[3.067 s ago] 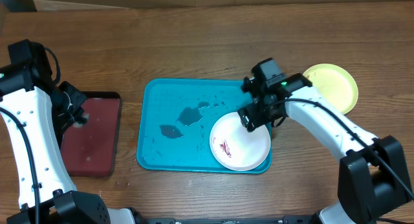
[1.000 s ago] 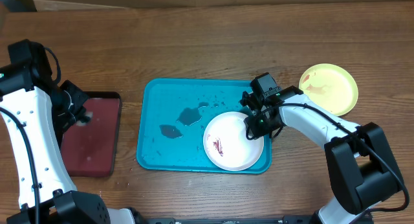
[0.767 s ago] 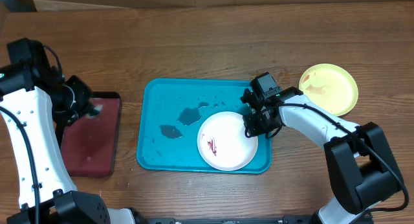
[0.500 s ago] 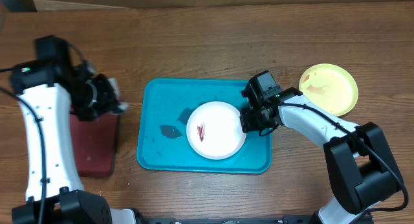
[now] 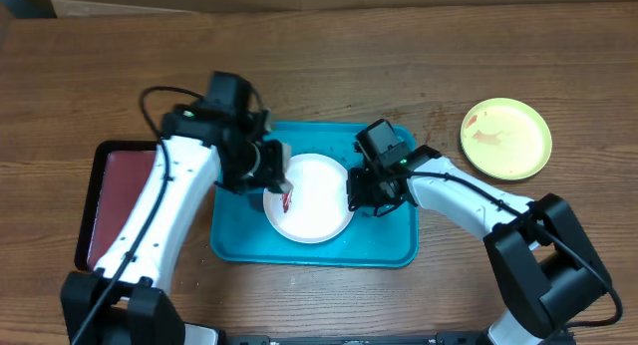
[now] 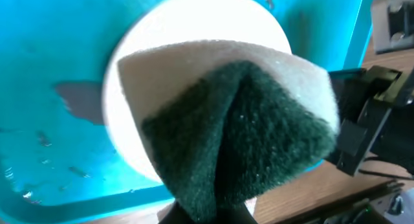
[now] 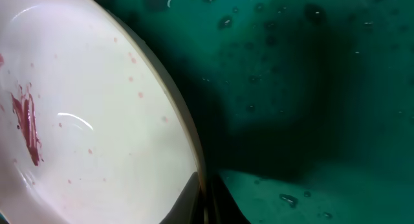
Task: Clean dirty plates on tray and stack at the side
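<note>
White glossy plate (image 5: 317,200), red-smeared, on the wet turquoise tray (image 5: 389,247).
Folded sponge (image 6: 246,133), coarse green over pale foam, clamped in the left gripper (image 5: 277,181) above it; right gripper (image 5: 359,192) pinched on its thin rim; lime plate (image 5: 506,138) apart on the table (image 5: 399,66).

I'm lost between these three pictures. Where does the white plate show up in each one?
Overhead: the white plate lies in the middle of the turquoise tray.
Left wrist: the white plate is at upper centre, partly hidden behind the green sponge.
Right wrist: the white plate fills the left side, with a red smear on it.
Shared landmark: the turquoise tray lies under it in all three.
</note>
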